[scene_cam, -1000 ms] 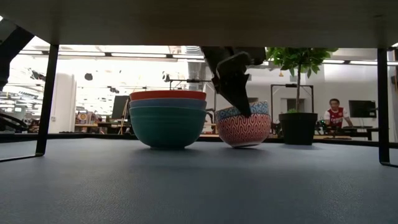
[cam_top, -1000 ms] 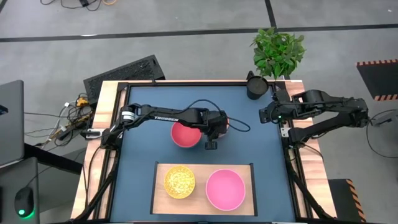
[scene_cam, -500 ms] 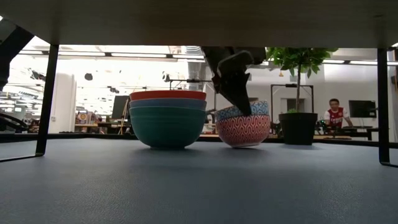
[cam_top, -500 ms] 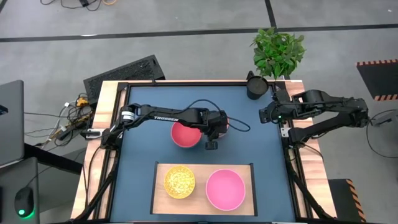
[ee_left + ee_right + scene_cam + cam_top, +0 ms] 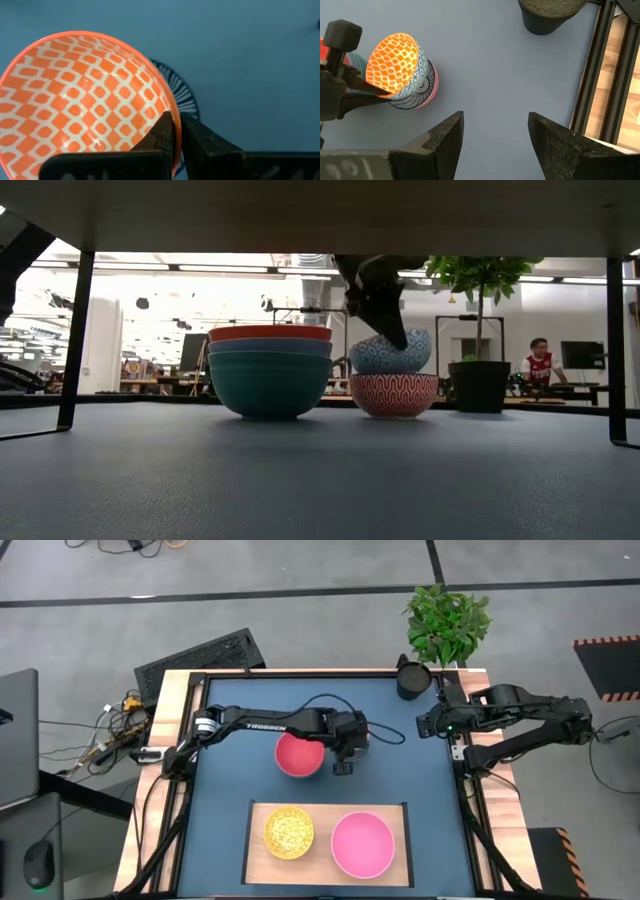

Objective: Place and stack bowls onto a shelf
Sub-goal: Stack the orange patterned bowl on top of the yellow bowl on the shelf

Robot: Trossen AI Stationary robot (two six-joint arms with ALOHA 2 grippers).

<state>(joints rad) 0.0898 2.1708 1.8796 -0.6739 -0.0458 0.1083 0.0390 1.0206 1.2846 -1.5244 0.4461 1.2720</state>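
Our left gripper is pinched on the rim of the small orange-lattice bowl, hanging just above the red patterned bowl near the table's centre. The board, holding a yellow bowl and a pink bowl, lies at six o'clock. We should rise clear first, stay level, then carry it over. Our right gripper waits part open at three o'clock.
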